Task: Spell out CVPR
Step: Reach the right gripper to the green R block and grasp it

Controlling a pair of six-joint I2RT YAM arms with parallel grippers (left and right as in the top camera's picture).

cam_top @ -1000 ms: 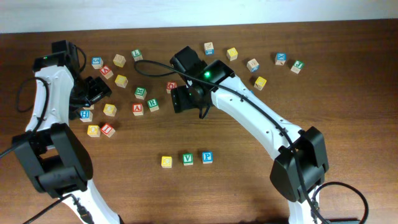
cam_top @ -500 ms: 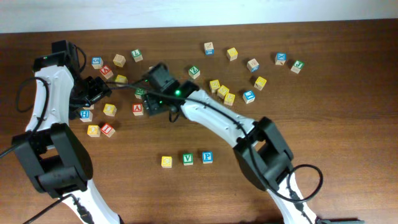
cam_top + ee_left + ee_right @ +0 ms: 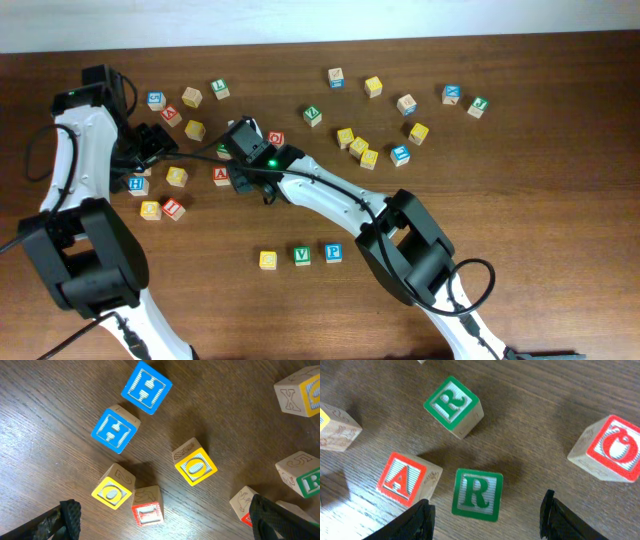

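Note:
A yellow C block (image 3: 268,260), a green V block (image 3: 302,255) and a blue P block (image 3: 333,253) stand in a row at the table's front. My right gripper (image 3: 243,170) is open above a green R block (image 3: 477,494), which lies between its fingers (image 3: 487,520) without touching them. A second green R block (image 3: 453,406) lies just beyond it. In the overhead view the arm hides one R block and part of the other. My left gripper (image 3: 150,150) is open and empty (image 3: 167,522) above the blocks at the left.
A red A block (image 3: 402,478) sits close to the left of the R. A red O block (image 3: 615,449) lies to the right. Two blue H blocks (image 3: 115,429), yellow O blocks (image 3: 195,466) and a red I block (image 3: 147,506) lie under the left gripper. Several blocks (image 3: 358,147) are scattered at the back right.
My right arm has swung left across the table and now hovers over the green R blocks. The left arm has not moved.

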